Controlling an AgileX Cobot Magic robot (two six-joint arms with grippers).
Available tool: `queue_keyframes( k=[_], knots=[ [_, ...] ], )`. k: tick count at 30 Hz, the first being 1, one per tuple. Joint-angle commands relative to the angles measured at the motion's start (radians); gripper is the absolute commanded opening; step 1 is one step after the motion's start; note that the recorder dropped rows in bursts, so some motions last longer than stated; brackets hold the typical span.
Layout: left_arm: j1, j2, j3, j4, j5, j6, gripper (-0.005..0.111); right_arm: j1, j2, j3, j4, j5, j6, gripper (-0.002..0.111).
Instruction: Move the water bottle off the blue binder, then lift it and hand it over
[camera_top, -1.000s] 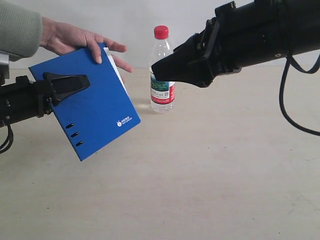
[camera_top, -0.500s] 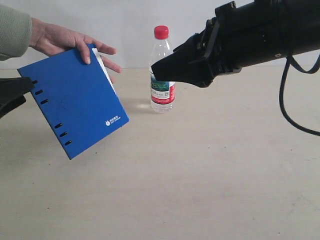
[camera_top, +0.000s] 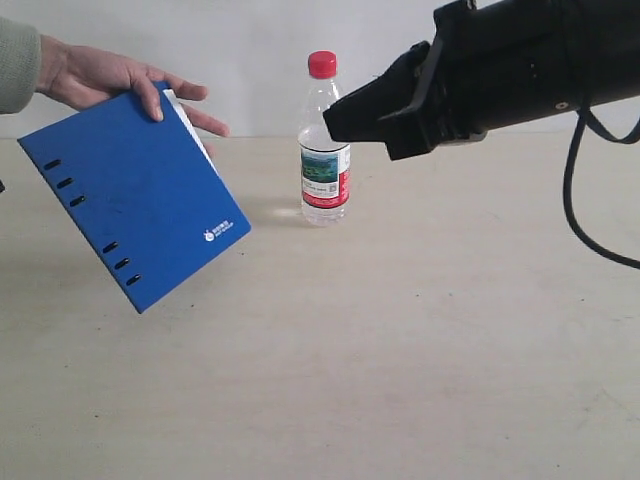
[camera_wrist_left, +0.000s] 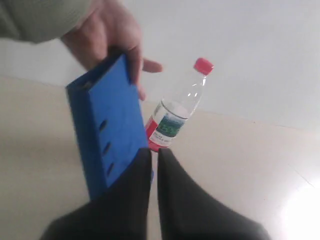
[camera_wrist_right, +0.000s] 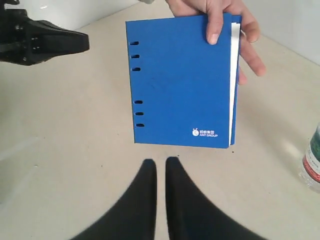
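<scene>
One flat bright blue binder (camera_top: 135, 215) hangs tilted in a person's hand (camera_top: 95, 78). One small clear red-capped water bottle (camera_top: 325, 150) stands upright on the beige table (camera_top: 400, 350), near the right claw (camera_top: 330, 124). Only the wrist views show the left claw (camera_wrist_left: 154, 151); both claws are pinched together, empty.

The left end effector (camera_wrist_left: 155, 153) has its dark fingers pressed together, gripping nothing. Just ahead of it at eleven o'clock, a person's hand (camera_wrist_left: 107, 35) grips the blue binder (camera_wrist_left: 107, 127) by its far edge. At one o'clock the water bottle (camera_wrist_left: 180, 112), red cap on, stands on the bench (camera_wrist_left: 240, 160).
</scene>
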Motion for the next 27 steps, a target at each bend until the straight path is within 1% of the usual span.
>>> queue_keyframes(
  k=[1,3,4,7,9,13,16,23,27],
  knots=[
    [0.002,-0.175,0.025,0.003,-0.009,-0.010,0.004,0.002,-0.063,-0.002,-0.004,-0.020,-0.007,0.000],
    [0.002,-0.348,0.032,-0.022,0.000,-0.110,0.004,0.002,-0.151,0.002,-0.004,-0.034,-0.002,0.000],
    [0.002,-0.405,0.032,-0.034,0.036,-0.164,0.004,0.002,-0.181,0.016,0.006,-0.067,-0.002,0.000],
    [0.002,-0.602,0.032,-0.060,0.100,-0.238,0.004,0.002,-0.370,0.136,0.020,-0.296,-0.002,0.000],
    [0.002,-0.696,0.032,-0.043,0.165,-0.326,0.004,0.002,-0.504,0.226,0.034,-0.412,-0.002,0.000],
    [0.002,-0.834,0.032,0.102,0.172,-0.476,0.004,0.002,-0.746,0.349,0.077,-0.492,-0.004,0.000],
    [0.002,-0.945,0.032,0.180,0.252,-0.580,0.004,0.002,-0.881,0.410,0.119,-0.543,-0.001,0.000],
    [0.002,-1.188,0.032,0.223,0.429,-0.705,0.004,0.002,-1.166,0.535,0.158,-0.682,0.036,0.000],
    [0.002,-1.226,0.036,0.273,0.471,-0.892,0.004,0.002,-1.321,0.625,0.158,-0.844,0.084,0.000]
  ],
)
